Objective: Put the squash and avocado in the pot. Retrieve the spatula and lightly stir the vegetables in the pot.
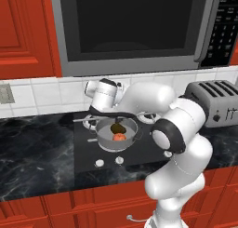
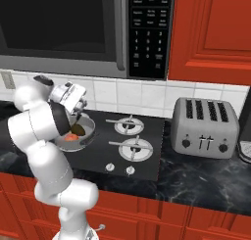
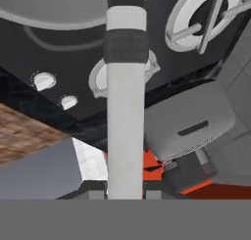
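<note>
Both the squash and avocado already lie inside the pot — the end effector, just above the pot, grips the spatula — stirring likely remains.

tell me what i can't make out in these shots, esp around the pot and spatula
- Spatula blade: hand view, cut off by the top edge.
- Pot: right base view, its left side hidden by the arm.
- Avocado against squash: left base view, too small to tell if touching.
- Gripper fingers: left base view, hidden under the white hand.
</note>
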